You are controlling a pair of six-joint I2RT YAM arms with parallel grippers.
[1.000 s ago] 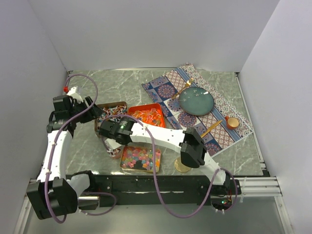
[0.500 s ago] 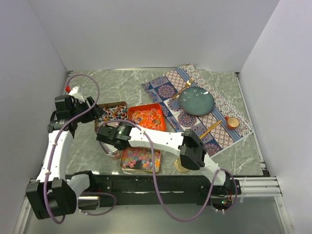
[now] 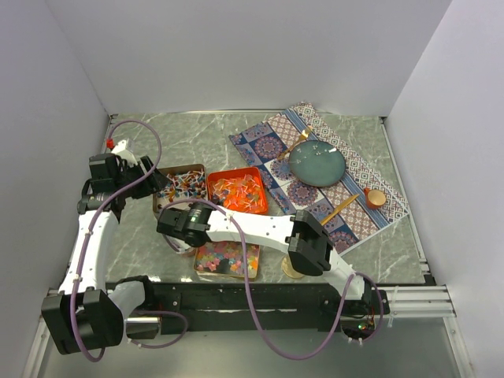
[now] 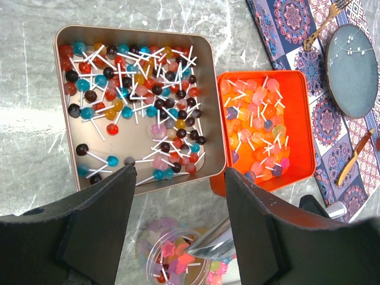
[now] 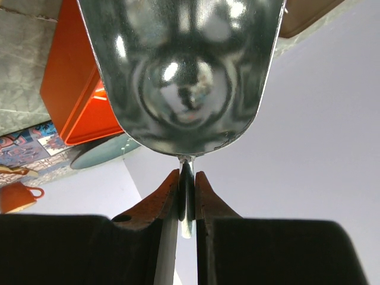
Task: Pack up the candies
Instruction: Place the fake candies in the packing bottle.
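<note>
The candies are spread over a few containers on the grey marble table. A rose-gold rectangular metal tin toward the left edge is full of little ball lollipops in red, blue and dark colours. A bright orange rectangular tin sits just beside it on the right, holding pink, yellow and orange lollipops. A third gold rectangular tin of multicoloured jelly bits sits at the near edge. Just to its left is a small clear round plastic jar with some star-ish jellies already in the bottom.

The left gripper hangs over the left side of the lollipop tin, jaws spread wide with nothing between them. The right gripper reaches across to the jar, jaws pinched narrow on the thin handle of a shiny metal scoop. The scoop's bowl is right above the jar's mouth; can't tell if anything's in it.
</note>
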